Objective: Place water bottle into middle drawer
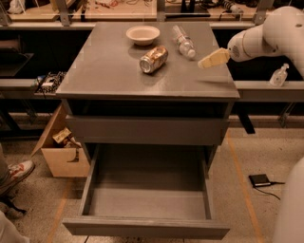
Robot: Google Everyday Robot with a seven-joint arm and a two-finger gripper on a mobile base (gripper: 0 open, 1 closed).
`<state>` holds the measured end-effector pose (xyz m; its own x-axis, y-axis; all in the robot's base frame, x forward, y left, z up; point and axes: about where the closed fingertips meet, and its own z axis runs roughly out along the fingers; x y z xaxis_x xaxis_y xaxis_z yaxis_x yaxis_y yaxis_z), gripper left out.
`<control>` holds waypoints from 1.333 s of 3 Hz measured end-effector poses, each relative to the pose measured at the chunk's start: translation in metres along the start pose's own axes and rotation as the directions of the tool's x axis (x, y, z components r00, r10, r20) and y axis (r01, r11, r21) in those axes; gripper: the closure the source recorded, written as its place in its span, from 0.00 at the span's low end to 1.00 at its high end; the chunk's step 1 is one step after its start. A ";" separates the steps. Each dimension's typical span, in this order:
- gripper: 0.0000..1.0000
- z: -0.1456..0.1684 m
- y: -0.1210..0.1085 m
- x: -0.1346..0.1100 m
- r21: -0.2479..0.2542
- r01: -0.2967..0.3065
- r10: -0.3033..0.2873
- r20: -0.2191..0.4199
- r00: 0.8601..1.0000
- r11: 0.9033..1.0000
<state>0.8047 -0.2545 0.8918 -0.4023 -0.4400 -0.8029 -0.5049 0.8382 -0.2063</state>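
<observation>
Ribbed clear bottle (183, 42) lies upper centre on the matte grey top (104, 66). The tan gripper (204, 61) hovers just right of it, empty, though whether it is open or closed is unclear. The boxy grey drawer (147, 228) stands open below.

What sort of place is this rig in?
Probably a robotics lab or workshop: cluttered workbenches behind the grey cabinet, a cardboard box on the floor. The gripper hovers above the cabinet top, near the water bottle.
</observation>
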 end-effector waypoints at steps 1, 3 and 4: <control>0.00 0.029 -0.016 -0.015 0.031 -0.037 0.036 0.051 0.998 0.999; 0.00 0.075 -0.018 -0.049 0.017 -0.140 0.137 0.116 0.984 0.990; 0.00 0.095 -0.009 -0.060 0.026 -0.163 0.159 0.103 0.982 0.986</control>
<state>0.9060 -0.2052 0.8892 -0.3969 -0.2653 -0.8787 -0.4125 0.9067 -0.0874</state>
